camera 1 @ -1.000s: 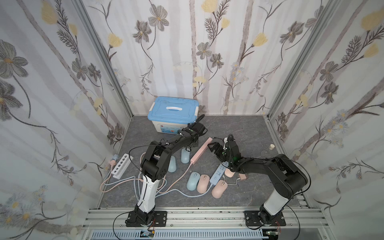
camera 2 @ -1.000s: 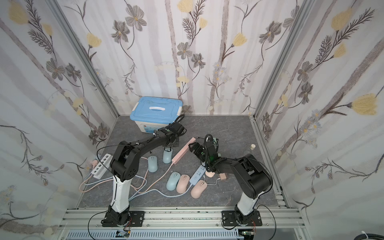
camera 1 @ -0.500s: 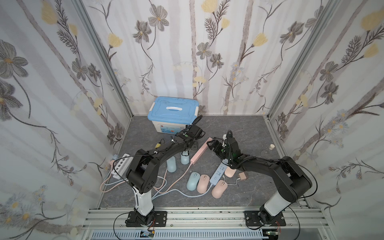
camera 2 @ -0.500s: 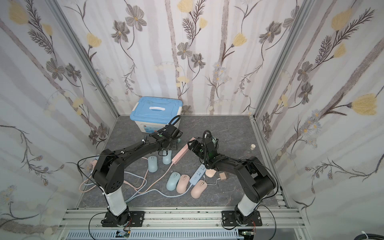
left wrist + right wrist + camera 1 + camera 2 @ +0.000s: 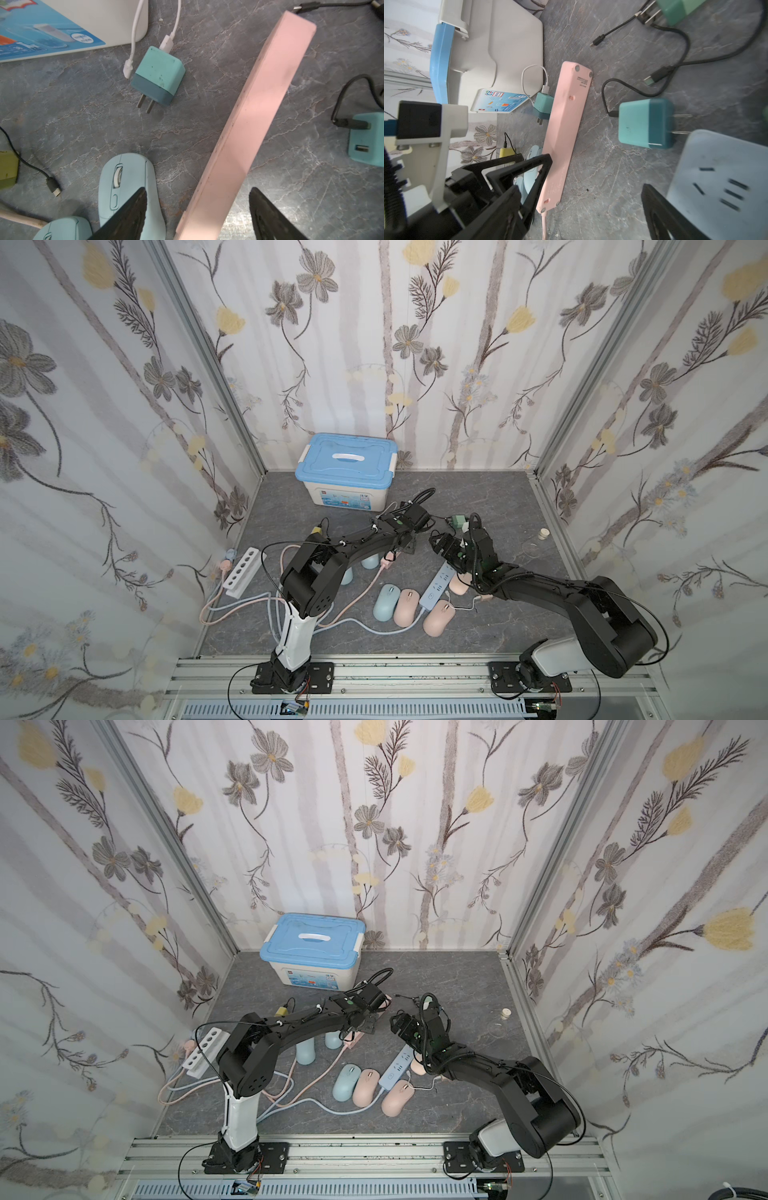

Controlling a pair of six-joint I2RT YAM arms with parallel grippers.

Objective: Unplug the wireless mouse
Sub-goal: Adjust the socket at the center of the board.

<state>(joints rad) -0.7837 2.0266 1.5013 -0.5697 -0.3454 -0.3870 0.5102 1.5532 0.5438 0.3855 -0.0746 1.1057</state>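
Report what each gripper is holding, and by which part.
Nothing is held. The left gripper stands open astride the pink power strip, clear of both sides; the right gripper is open and empty.

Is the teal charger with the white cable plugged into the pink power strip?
No, the teal charger lies on the floor with both metal prongs bare, apart from the pink power strip.

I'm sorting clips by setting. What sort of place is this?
Probably a staged robot test booth: floral wallpaper panels in aluminium framing, two arms bolted to a front rail, mice and power strips laid out on the floor.
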